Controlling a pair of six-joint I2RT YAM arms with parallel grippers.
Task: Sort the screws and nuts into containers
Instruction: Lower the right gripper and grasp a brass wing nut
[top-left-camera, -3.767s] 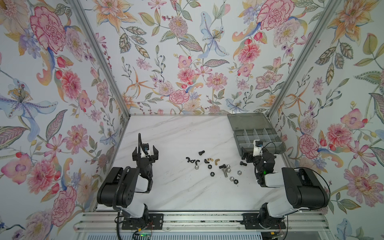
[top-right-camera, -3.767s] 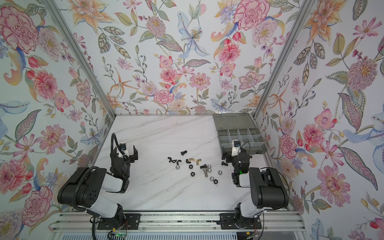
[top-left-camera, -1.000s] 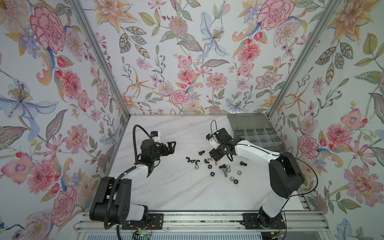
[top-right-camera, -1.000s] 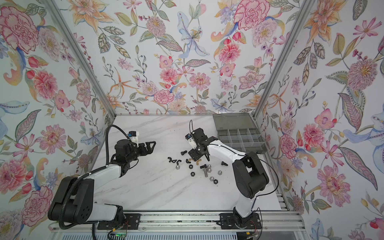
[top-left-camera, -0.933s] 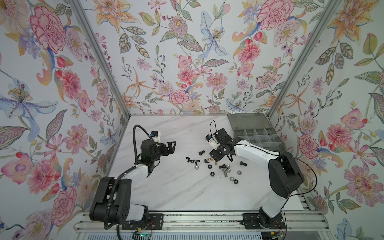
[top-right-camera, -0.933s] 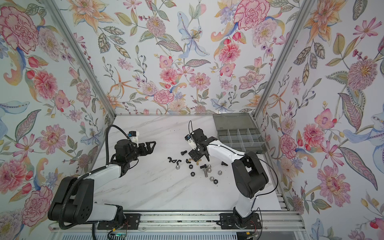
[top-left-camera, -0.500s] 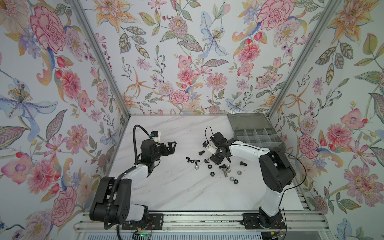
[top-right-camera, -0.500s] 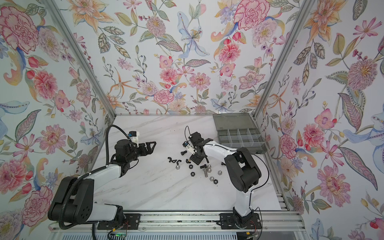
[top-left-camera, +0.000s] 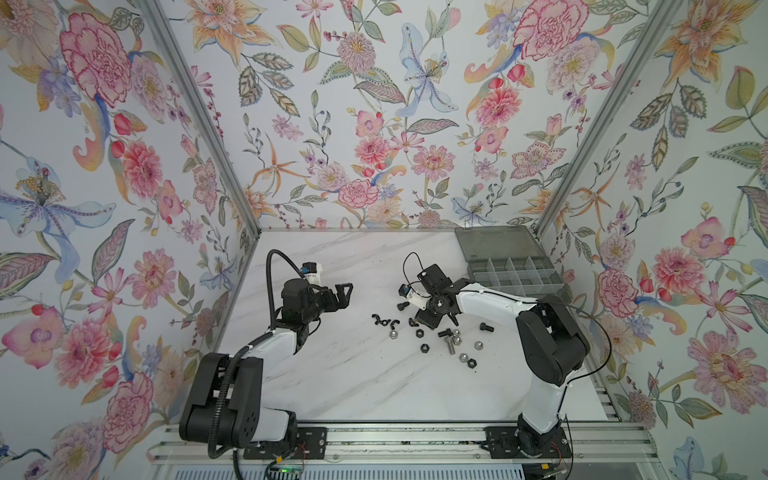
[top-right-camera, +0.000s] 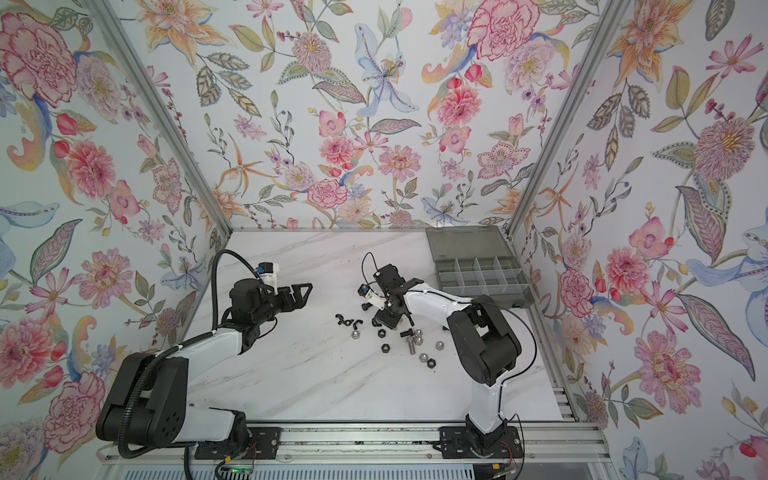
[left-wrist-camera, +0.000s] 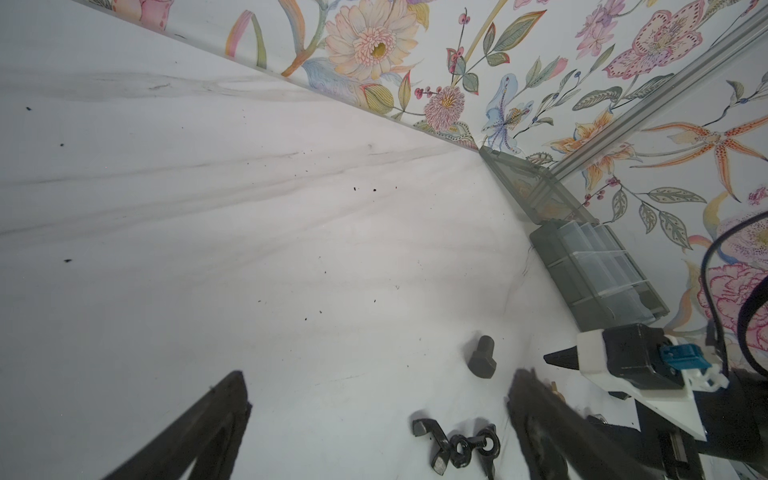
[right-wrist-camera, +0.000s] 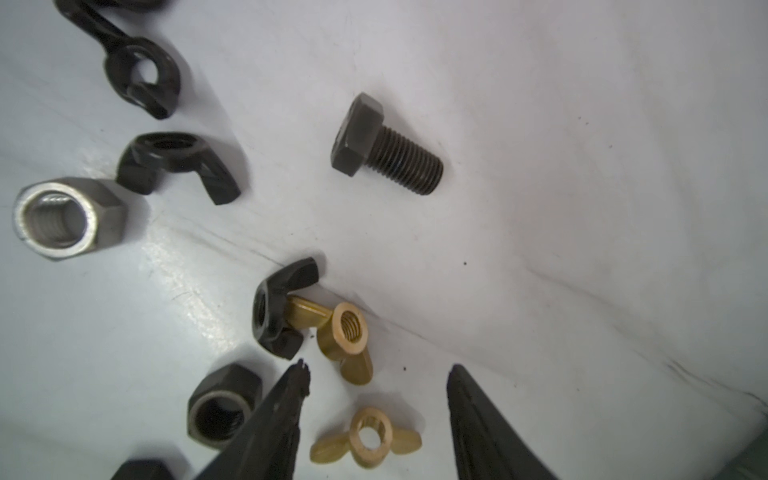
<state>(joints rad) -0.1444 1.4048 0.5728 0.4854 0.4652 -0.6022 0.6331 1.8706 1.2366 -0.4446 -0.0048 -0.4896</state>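
0 parts binned yet: organiser cells look empty, well off from the right end effector, whose fingers stand apart astride a brass wing nut with all screws and nuts loose on the desk around it; left end effector apart, empty.

A top view shows three black screws, one silver screw, three black hex nuts and about five silver nuts. The right wrist view adds four black wing nuts and two brass wing nuts.
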